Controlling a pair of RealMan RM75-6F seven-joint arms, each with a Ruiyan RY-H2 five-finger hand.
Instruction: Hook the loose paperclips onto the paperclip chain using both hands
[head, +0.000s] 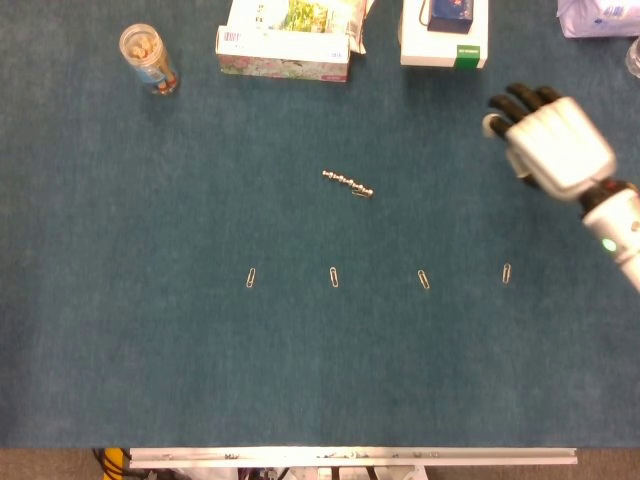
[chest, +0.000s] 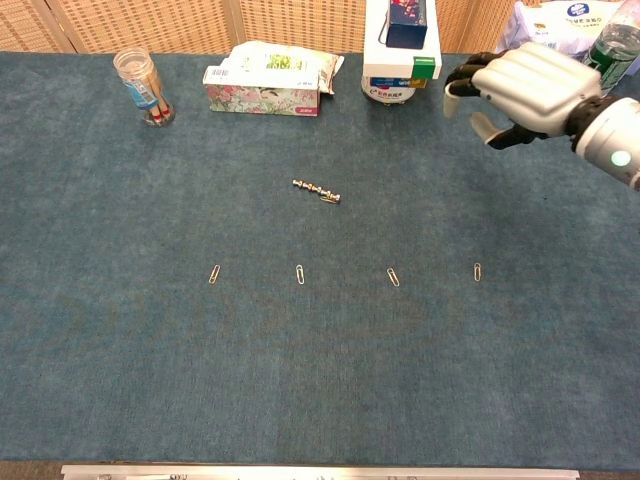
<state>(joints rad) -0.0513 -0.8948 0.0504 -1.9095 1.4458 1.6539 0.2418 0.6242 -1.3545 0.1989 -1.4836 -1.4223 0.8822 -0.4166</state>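
Only the right hand is out, high and right of the chain

Right now the right hand (head: 553, 147) hangs above the blue surface (head: 150, 380), back of the palm upward, fingers curled loosely forward and holding nothing. The left hand shows in neither view. Outward from the right hand, the nearest loose clip (head: 506, 272) lies toward the near edge and a little to the left. Three more clips, (head: 424, 279), (head: 334, 276) and (head: 251, 278), carry the same row on leftward, each well apart from the next. The paperclip chain (head: 348, 184) lies well to the left of the hand, near the middle of the surface. Its long axis slants, far end left, near end right. By my judgement the right hand is the one placed to take the rightmost clip.
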